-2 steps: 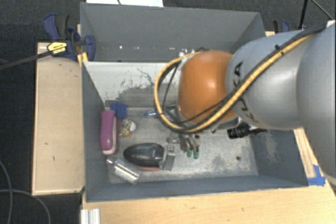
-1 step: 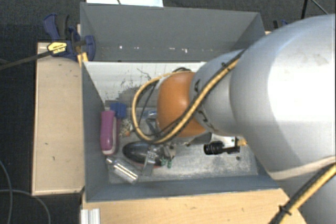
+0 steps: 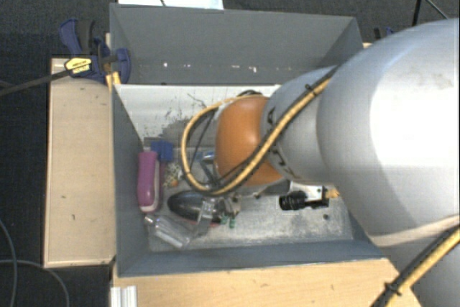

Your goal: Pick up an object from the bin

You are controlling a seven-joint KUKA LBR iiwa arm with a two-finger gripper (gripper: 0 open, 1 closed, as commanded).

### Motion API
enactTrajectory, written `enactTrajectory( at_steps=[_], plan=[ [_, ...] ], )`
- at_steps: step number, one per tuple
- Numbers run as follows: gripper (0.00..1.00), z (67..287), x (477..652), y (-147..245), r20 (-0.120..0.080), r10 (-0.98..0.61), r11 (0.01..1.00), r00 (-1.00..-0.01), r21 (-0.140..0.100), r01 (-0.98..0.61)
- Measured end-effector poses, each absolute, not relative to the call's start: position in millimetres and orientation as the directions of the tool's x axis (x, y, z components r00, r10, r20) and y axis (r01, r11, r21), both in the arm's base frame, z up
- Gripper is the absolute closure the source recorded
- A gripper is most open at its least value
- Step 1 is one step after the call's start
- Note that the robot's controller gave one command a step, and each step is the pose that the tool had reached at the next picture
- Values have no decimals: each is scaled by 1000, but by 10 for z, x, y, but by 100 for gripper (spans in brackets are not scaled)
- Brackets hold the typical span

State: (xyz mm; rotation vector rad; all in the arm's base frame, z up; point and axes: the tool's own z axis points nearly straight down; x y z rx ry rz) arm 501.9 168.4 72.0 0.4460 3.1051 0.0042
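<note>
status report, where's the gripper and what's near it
Gripper low in bin, view's lower left, beside dark oval thing. No grasp seen. Pink bar and clear plastic piece close alongside.

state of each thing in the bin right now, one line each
pink oblong thing: lying flat by the left wall of the bin
blue thing: lying at the pink one's far end
dark oval thing: lying on the floor, next to the hand
clear plastic piece: lying in the near left corner
black and white thing: on its side, apart from the rest
hand: low in the bin, open or shut unclear
</note>
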Motion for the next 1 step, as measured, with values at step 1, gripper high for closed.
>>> enactTrajectory(
  at_steps=[1],
  plan=[
    [100,2015,5102,1506,-7,325,946,-946,5,325]
  ],
)
